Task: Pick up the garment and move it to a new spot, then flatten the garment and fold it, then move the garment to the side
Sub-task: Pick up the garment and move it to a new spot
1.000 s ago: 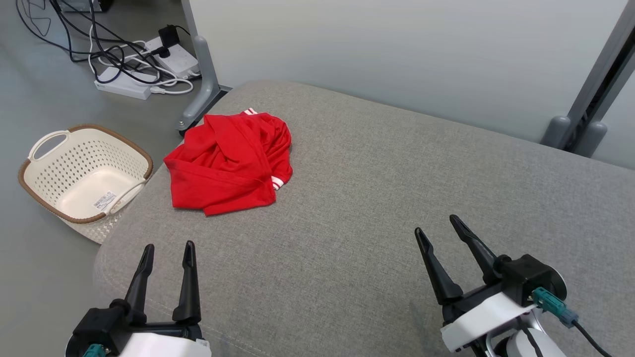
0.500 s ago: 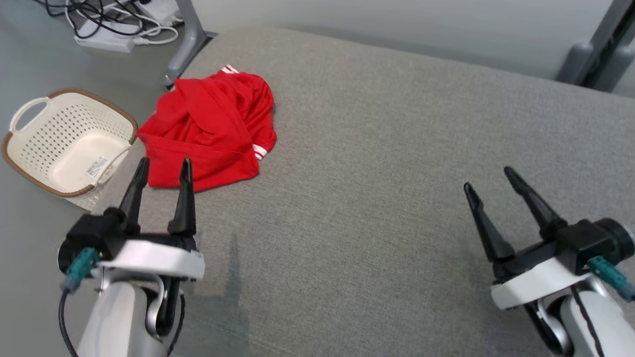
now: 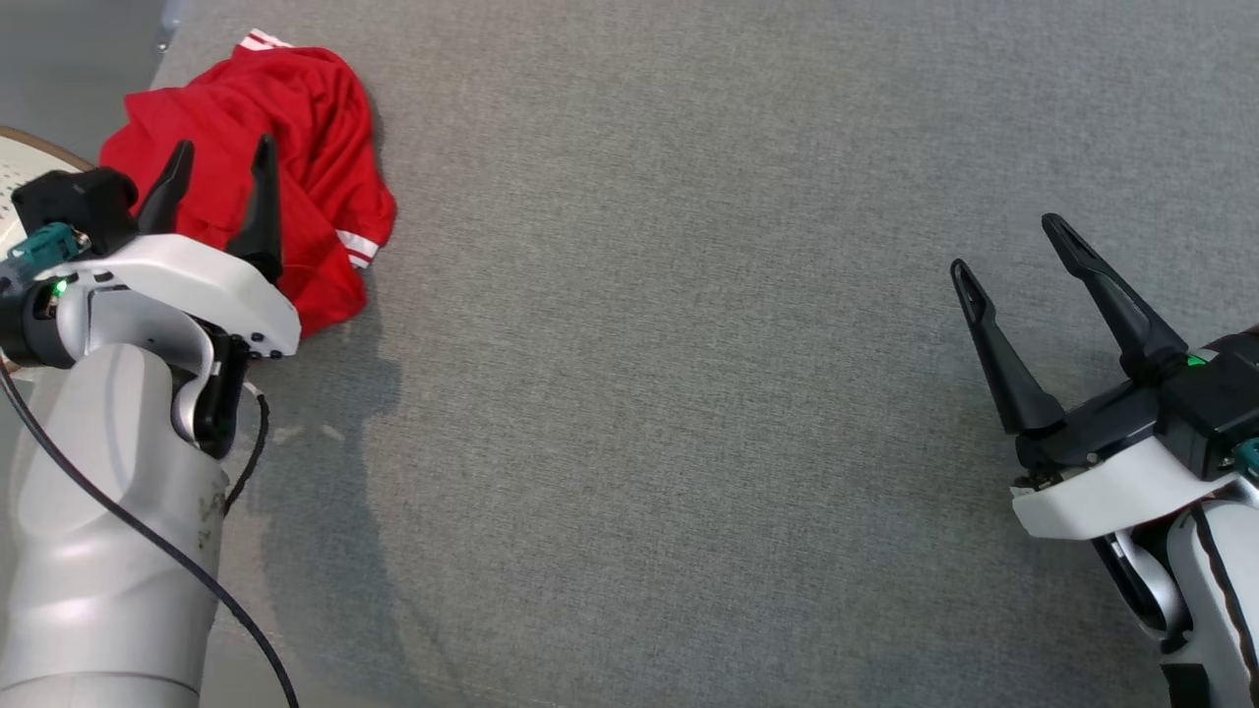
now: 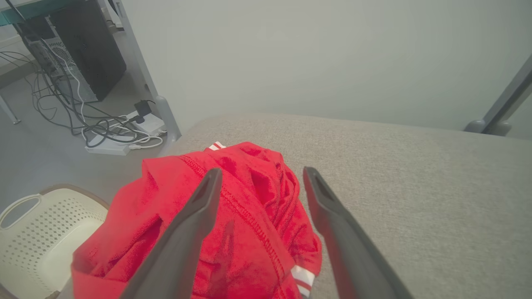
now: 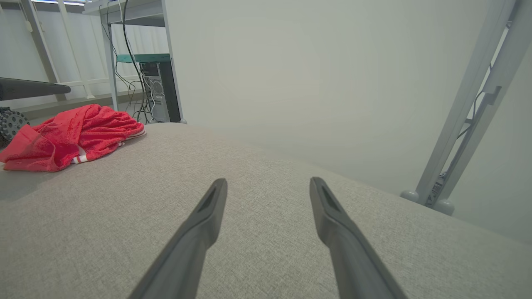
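The garment [image 3: 315, 128], a red jersey with red-and-white striped trim, lies crumpled in a heap at the far left corner of the grey upholstered bench [image 3: 689, 344]. The left gripper [image 3: 224, 147] is over the heap's near side, fingers spread wide with red cloth showing between them and nothing held; whether the tips touch the fabric cannot be told. The right gripper [image 3: 1005, 246], equally wide and empty, is over bare upholstery near the bench's right edge, well apart from the garment. A cream laundry basket [image 4: 37, 232] sits on the floor beyond the left edge.
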{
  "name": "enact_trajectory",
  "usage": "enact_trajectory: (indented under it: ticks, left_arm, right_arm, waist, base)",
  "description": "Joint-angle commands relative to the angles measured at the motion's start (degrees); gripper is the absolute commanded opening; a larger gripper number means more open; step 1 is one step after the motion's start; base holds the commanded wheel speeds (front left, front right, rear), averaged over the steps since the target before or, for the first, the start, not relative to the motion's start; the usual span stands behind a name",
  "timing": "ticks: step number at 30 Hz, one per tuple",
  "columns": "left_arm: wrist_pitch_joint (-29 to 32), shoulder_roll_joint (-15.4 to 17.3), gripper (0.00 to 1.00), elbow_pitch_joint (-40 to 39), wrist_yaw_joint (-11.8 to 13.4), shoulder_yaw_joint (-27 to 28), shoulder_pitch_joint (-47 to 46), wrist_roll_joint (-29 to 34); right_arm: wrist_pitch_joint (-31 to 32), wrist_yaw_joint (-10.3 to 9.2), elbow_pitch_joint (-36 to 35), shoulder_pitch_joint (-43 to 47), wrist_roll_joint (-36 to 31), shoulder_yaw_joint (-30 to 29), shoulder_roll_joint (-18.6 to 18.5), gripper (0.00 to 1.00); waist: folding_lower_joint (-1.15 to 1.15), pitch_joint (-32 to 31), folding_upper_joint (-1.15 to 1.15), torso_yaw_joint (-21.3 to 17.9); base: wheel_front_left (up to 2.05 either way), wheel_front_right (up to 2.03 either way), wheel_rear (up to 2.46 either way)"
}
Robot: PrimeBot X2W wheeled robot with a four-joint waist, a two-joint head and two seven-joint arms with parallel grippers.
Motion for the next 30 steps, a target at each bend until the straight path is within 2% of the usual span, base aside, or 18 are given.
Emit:
enact_trajectory:
  ticks: [1, 5, 14, 15, 16, 17, 24, 30]
  left_arm:
    - [0.29, 0.78, 1.00, 0.81, -0.24, -0.03, -1.39, -0.03]
    - [3.08, 1.70, 1.00, 7.40, 0.52, -0.34, -4.89, -0.06]
    - [4.93, 2.12, 0.98, 17.89, 2.34, -0.09, -8.34, -0.98]
    - [5.13, 2.03, 0.80, 18.75, 2.23, -0.08, -8.45, -1.15]
    - [5.22, 1.90, 0.47, 19.58, 2.06, -0.05, -8.53, -1.38]
    - [5.05, 1.84, 0.00, 20.28, 1.90, -0.06, -8.57, -1.61]
    - [-0.17, 1.98, 0.00, 21.39, 0.54, 0.88, -9.53, -3.56]
    - [-5.50, 1.26, 0.00, 16.88, -1.15, 2.46, -9.68, -8.63]
  right_arm:
    - [0.08, -0.02, -0.24, -0.56, -0.13, -0.10, -0.34, 1.00]
    - [-0.16, -0.02, -0.83, -0.79, -0.06, -0.19, -0.44, 1.00]
    - [-0.71, -0.02, -0.41, -0.11, -0.62, -0.72, 0.04, 1.00]
    - [-0.82, -0.02, -0.24, 0.01, -0.66, -0.81, 0.05, 1.00]
    - [-0.93, -0.02, -0.01, 0.15, -0.71, -0.94, 0.07, 1.00]
    - [-0.90, -0.02, 0.15, 0.22, -0.76, -1.05, 0.12, 1.00]
    - [-1.31, -0.02, 1.47, 0.75, -0.65, -1.05, 0.69, 1.00]
    - [-2.50, -0.02, 3.80, 1.61, -0.16, -0.61, 2.16, 1.00]
  waist:
    - [0.00, 1.49, 0.00, -1.66]
    - [0.00, 2.36, 0.00, -3.01]
    - [0.00, 2.77, 0.00, -4.28]
    - [0.00, 2.62, 0.00, -4.24]
    - [0.00, 2.40, 0.00, -4.15]
    - [0.00, 2.15, 0.00, -4.05]
    - [0.00, -0.84, 0.00, -2.99]
    - [0.00, -5.73, 0.00, -2.31]
  base:
    - [0.00, 0.00, 0.00]
    - [0.00, 0.00, 0.00]
    - [0.00, 0.00, 0.00]
    - [0.00, 0.00, 0.00]
    - [0.00, 0.00, 0.00]
    - [0.00, 0.00, 0.00]
    - [0.00, 0.00, 0.00]
    - [0.00, 0.00, 0.00]
